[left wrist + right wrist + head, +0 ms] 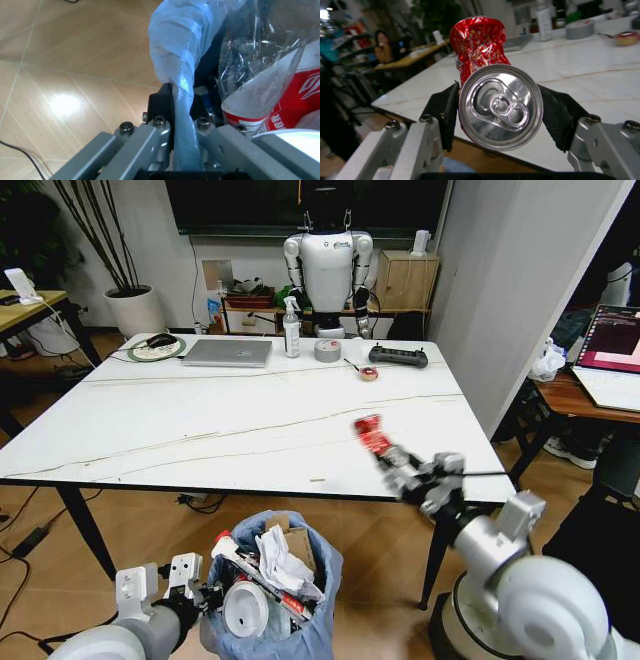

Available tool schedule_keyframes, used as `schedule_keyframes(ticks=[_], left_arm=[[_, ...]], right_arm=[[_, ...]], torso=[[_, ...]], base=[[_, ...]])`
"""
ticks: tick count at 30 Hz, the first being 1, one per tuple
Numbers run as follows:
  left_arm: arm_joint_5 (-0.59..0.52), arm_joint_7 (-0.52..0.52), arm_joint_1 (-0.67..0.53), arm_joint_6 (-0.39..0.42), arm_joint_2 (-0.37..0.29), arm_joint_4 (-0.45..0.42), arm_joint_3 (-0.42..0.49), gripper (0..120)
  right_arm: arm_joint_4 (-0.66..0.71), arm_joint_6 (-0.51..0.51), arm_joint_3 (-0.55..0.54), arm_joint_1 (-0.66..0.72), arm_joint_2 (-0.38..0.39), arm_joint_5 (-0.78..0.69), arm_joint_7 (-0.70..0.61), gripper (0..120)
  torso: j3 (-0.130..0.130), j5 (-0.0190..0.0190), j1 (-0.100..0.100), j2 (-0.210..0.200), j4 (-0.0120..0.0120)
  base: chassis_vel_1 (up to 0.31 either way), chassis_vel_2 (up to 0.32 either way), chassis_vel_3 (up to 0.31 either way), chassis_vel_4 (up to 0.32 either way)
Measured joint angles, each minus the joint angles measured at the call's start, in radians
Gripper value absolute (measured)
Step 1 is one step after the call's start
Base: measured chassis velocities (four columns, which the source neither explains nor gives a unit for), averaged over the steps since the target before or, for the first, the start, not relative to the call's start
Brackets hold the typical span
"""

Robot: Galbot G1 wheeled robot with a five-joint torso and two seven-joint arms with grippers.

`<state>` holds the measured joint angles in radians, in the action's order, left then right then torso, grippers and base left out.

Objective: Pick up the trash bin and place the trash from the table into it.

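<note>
1. The table (pixel 200 430) stands ahead of the robot.
2. The trash bin (pixel 320 630), full of litter, hangs below the table's near edge, its bag rim pinched tight by the left gripper (pixel 205 595).
3. The right gripper (pixel 400 470) clamps the crushed red can (pixel 372 435) above the table's near right part.

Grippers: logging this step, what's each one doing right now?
Left gripper: closed on the trash bin rim.
Right gripper: closed on the crushed red can.
</note>
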<state>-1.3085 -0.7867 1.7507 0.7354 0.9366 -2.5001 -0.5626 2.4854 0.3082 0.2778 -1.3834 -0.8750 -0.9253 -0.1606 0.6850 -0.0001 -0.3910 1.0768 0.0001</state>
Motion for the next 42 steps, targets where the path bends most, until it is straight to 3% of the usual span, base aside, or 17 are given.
schedule_keyframes(ticks=[5,11,19,31,42], left_arm=[[-0.004,-0.006,-0.002,0.0,-0.003,0.0,-0.001,0],[-0.008,-0.011,-0.003,0.0,-0.006,0.0,-0.001,0],[-0.008,-0.012,-0.01,0.0,-0.012,0.0,0.007,0],[-0.007,-0.013,-0.025,0.0,-0.01,0.0,0.012,0],[-0.004,-0.013,-0.029,0.0,-0.007,0.0,0.014,0]], right_arm=[[0.022,-0.055,-0.069,-0.014,0.064,0.027,0.208,50],[0.01,-0.059,-0.103,-0.006,0.122,0.107,0.35,50],[-0.053,-0.082,-0.131,-0.007,0.176,0.271,0.408,50],[-0.107,-0.087,-0.177,-0.033,0.207,0.355,0.442,50],[-0.15,-0.055,-0.235,-0.049,0.201,0.415,0.394,50]], torso=[[0.0,0.0001,0.0,0.0,0.0],[0.0,0.0001,0.0,0.0,0.0],[0.0,0.0002,0.0,0.0,0.0],[0.0,0.0002,0.0,0.0,0.0],[0.0,0.0001,0.0,0.0,0.0]], base=[[0.0,0.0,0.0,0.0],[0.0,0.0,0.0,0.0],[0.0,0.0,0.0,0.0],[0.0,0.0,0.0,0.0],[0.0,0.0,0.0,0.0]])
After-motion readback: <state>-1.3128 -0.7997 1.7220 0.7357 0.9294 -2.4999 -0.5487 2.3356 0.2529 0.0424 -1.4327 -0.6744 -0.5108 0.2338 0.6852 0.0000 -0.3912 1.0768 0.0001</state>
